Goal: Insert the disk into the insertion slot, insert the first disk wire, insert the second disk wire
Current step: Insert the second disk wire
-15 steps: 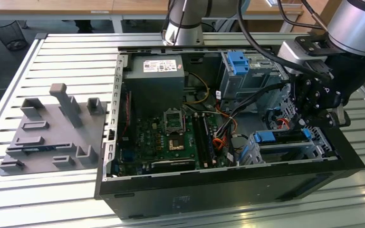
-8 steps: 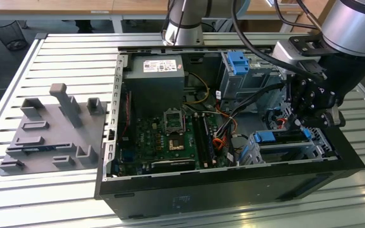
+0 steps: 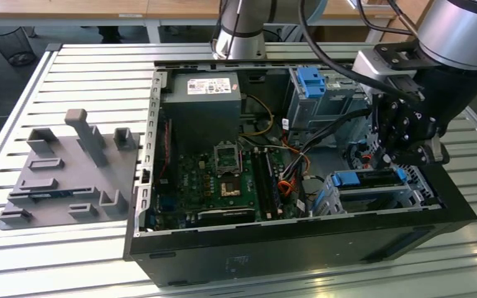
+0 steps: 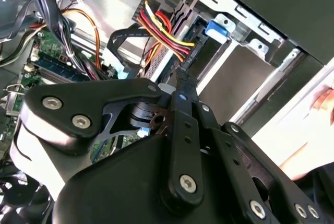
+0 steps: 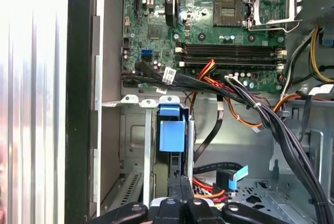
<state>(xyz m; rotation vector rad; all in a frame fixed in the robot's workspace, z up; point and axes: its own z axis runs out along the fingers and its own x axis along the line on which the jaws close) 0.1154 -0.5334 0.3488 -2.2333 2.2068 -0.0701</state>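
Note:
The disk [image 3: 369, 179], edged by its bright blue caddy, lies inside the insertion slot [image 3: 417, 194], a low grey metal cage at the case's corner on the exterior view's right. My gripper [image 3: 406, 162] hangs just above that cage. In the first wrist view its fingers [image 5: 175, 195] are pressed together, nothing visible between them, right behind the disk [image 5: 171, 132] in the insertion slot [image 5: 133, 140]. In the second wrist view the gripper [image 4: 181, 80] points at a black plug with red, yellow and black wires [image 4: 164, 31] beside the disk's blue tab [image 4: 218, 30].
A taller grey cage with a blue latch [image 3: 309, 81] stands behind the gripper. A thick black cable bundle [image 5: 271, 125] runs past the motherboard [image 3: 222, 174]. A blue-tipped flat cable [image 5: 233, 176] lies loose nearby. A grey fixture plate [image 3: 64, 174] sits left of the case.

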